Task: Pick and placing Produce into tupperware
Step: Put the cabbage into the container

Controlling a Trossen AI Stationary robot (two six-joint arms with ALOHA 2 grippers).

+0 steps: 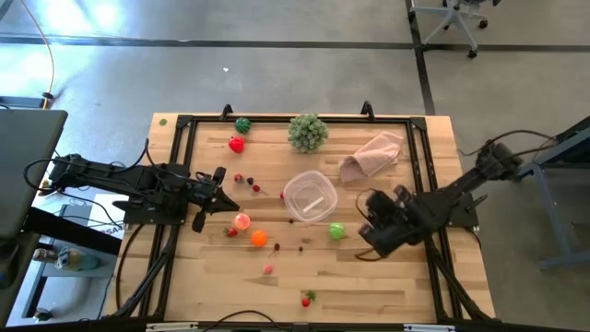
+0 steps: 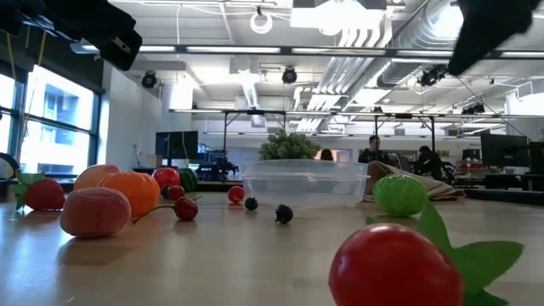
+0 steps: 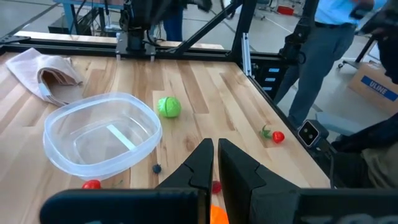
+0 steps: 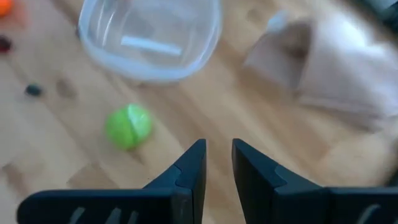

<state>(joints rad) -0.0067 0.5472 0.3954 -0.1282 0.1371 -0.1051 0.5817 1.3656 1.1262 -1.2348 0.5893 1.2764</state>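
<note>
Produce lies scattered over the wooden worktop (image 1: 387, 277), none of it inside the tupperware (image 1: 309, 196), which sits near the middle of the worktop with nothing in it. A bright green piece (image 1: 337, 231) rests just beside the container on its right-arm side; the right wrist view shows it (image 4: 128, 126) close to the clear rim (image 4: 152, 37). On the other side a pale pink piece (image 1: 241, 220) and an orange one (image 1: 258, 238) lie close together, with a few tiny red and dark bits around them. A red fruit (image 1: 237, 143) and a dark green one (image 1: 242, 124) sit near the far edge, and a red piece with a green leaf (image 1: 306, 300) lies alone near the front edge.

A pale green leafy ball (image 1: 308, 132) stands at the far edge, and a pink cloth (image 1: 372, 155) lies crumpled between it and the right arm.

The left end effector (image 1: 221, 189) hangs above the worktop to the left of the pink and orange pieces, fingers pressed together, holding nothing. The right end effector (image 1: 367, 215) hovers just beside the bright green piece, its fingers (image 4: 189, 165) a narrow gap apart with nothing between them.

A person (image 3: 329, 43) stands beyond the worktop's edge in the left wrist view.
</note>
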